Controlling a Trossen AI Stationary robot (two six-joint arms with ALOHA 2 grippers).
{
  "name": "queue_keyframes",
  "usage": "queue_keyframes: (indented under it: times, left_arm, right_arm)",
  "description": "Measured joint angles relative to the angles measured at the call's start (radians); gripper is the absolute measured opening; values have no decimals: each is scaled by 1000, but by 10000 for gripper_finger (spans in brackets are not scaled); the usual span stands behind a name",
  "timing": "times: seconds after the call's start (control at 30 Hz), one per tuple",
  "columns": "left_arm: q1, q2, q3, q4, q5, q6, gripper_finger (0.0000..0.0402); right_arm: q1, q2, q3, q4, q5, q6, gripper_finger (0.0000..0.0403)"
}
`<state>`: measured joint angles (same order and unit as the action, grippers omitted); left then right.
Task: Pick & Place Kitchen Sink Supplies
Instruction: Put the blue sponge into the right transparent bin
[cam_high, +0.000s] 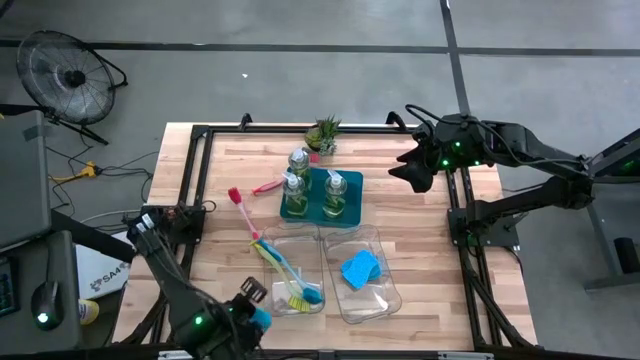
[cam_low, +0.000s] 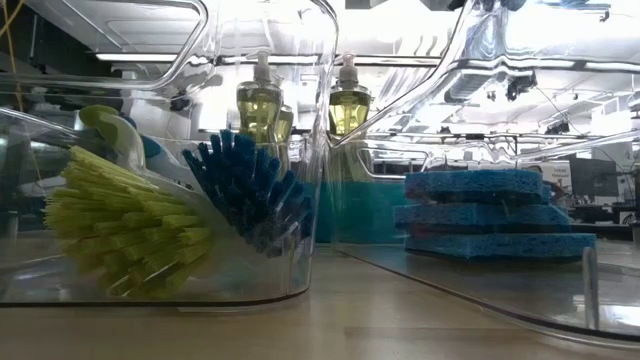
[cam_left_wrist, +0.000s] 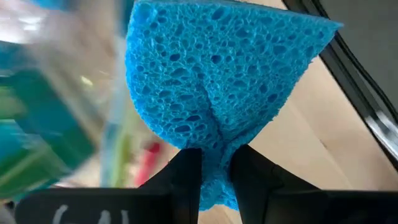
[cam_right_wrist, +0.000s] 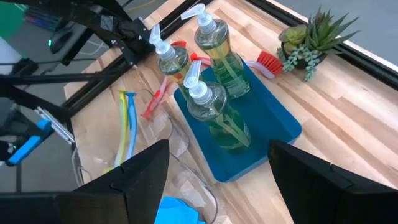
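My left gripper is at the table's near edge, next to the left bin's near end, shut on a blue sponge. My right gripper hovers open near the table's far right, right of the teal tray. Three soap bottles stand upright on that tray. A yellow-green brush and a blue brush lie in the left bin. Blue sponges are stacked in the right bin. Two red-pink brushes lie on the table left of the tray. My left gripper pinches the blue sponge between its two fingers at one narrow end. The sponge is squeezed into a crease there and fans out wide beyond the fingertips. It is lifted clear of the table.
A small potted plant stands at the far edge behind the tray. Black frame rails border the table's left, right and far sides. Bare wood lies between the tray and the right rail.
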<state>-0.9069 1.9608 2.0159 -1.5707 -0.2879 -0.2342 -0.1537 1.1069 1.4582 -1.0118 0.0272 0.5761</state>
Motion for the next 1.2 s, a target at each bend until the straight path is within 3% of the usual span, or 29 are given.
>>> queue_keyframes:
  times: [0.13,0.33,0.53,0.7,0.97,1.2]
  left_arm:
    - [69,-1,63,-1,-131,-6,67]
    - [201,-2,103,0,-326,20,67]
    - [339,-2,103,12,-408,28,67]
    - [402,-2,103,85,-453,142,67]
    - [452,-2,104,202,-532,283,67]
    - [462,-2,104,236,-696,344,67]
  right_arm:
    - [29,0,0,16,42,3,268]
    - [150,0,0,44,252,77,268]
    - [299,1,0,53,437,168,268]
    - [390,19,0,58,531,233,268]
    - [546,105,0,96,700,335,268]
    - [695,209,0,109,885,393,268]
